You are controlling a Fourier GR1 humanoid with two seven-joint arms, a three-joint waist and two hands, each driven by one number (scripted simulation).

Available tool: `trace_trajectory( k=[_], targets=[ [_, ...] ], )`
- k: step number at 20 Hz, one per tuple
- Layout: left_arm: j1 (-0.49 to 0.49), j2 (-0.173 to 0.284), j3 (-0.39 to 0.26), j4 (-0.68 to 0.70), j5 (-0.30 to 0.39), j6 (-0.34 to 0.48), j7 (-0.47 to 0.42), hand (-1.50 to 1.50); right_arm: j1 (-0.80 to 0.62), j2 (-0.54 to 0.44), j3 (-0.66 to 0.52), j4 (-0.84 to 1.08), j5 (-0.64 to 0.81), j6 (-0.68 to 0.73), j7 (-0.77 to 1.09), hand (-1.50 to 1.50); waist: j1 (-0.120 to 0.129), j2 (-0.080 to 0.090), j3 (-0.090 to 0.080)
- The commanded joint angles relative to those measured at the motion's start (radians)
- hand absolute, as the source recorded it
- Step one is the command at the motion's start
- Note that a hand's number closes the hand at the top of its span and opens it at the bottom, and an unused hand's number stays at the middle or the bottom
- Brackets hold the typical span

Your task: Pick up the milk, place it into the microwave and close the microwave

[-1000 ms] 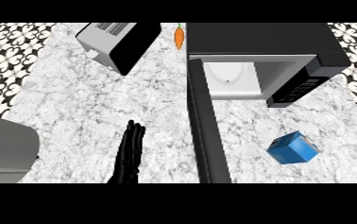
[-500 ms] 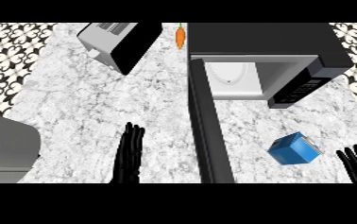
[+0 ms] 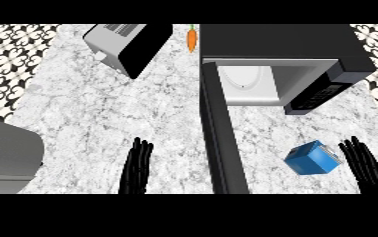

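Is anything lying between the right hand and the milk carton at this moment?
No. In the head view only a narrow strip of bare marble counter separates the right hand from the blue milk carton; they are not touching.

Light even and bright across the white-grey marbled counter top (image 3: 111, 111); no single source evident, no glare spots. Shadows faint: a soft darkening beside the long black open microwave door (image 3: 221, 141) and under the blue carton with white cap side (image 3: 313, 158). White cavity of the black microwave (image 3: 255, 83) reads bright, gently shaded toward its walls. Small orange carrot (image 3: 192, 38) and silver-black toaster box (image 3: 125, 43) equally lit. Focus uniform edge to edge. No blur. Straight edges lean outward toward the frame's sides.
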State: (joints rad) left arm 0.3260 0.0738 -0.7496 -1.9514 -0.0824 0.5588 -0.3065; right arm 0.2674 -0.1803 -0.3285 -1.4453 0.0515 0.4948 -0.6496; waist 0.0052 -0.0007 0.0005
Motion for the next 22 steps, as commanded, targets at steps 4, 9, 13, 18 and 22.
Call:
trace_trajectory(
  k=[4, 9, 13, 18, 22],
  targets=[
    [0.067, 0.06, -0.001, 0.006, 0.081, -0.029, -0.089, -1.5, -0.205, -0.023, 0.021, 0.263, 0.09, -0.099, -0.115, -1.5, 0.003, 0.001, 0.0],
    [0.069, 0.147, 0.098, -0.044, 0.172, -0.09, -0.078, -1.5, -0.241, -0.049, 0.017, 0.386, 0.102, -0.137, -0.205, -1.5, -0.001, 0.001, 0.0],
    [0.096, 0.119, 0.028, -0.048, 0.136, -0.047, -0.096, -1.5, -0.309, -0.08, 0.006, 0.515, 0.108, -0.174, -0.282, -1.5, 0.0, 0.001, 0.0],
    [0.182, 0.189, 0.02, -0.073, 0.165, -0.078, -0.177, -1.5, -0.395, -0.056, 0.001, 0.672, 0.108, -0.251, -0.354, 1.5, 0.003, 0.001, 0.0],
    [0.206, 0.234, 0.08, -0.096, 0.237, -0.122, -0.201, -1.5, -0.472, -0.126, -0.006, 0.883, 0.184, -0.338, -0.484, 1.5, 0.014, 0.004, 0.001]
  ],
)
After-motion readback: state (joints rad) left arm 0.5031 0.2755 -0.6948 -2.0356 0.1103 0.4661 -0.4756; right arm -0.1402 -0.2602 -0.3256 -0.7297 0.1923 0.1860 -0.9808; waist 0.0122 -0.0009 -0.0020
